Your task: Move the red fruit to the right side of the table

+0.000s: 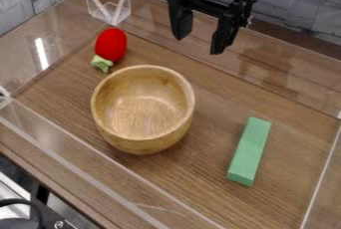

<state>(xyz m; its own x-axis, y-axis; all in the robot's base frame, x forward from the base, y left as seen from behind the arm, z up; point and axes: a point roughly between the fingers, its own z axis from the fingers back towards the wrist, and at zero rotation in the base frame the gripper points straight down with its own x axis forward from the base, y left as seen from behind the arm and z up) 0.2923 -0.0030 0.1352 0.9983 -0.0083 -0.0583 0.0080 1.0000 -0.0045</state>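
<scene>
**Open gripper hangs empty above the far edge of the table**

Your gripper [200, 32] sits at about 12 o'clock in the camera view, pointing down with its two dark fingers [176, 19] spread wide. Nothing sits between them, and they touch nothing.

The red fruit [111, 43] lies at roughly 10 o'clock, well to the left of the gripper, with its green stem end toward the wooden bowl [143, 108]. The bowl stands upright and empty near the centre of the view, just below the fruit, with a narrow gap between them. A green rectangular block [249, 150] lies flat at about 4 o'clock, well apart from the bowl, its long side running toward the near edge.

You are working on a brown wood-grain table [266, 79] fenced by low clear acrylic walls [47, 29]. A clear forked piece [107, 8] stands at the far left wall, behind the fruit. Beyond the walls the room is too cropped to read.
</scene>
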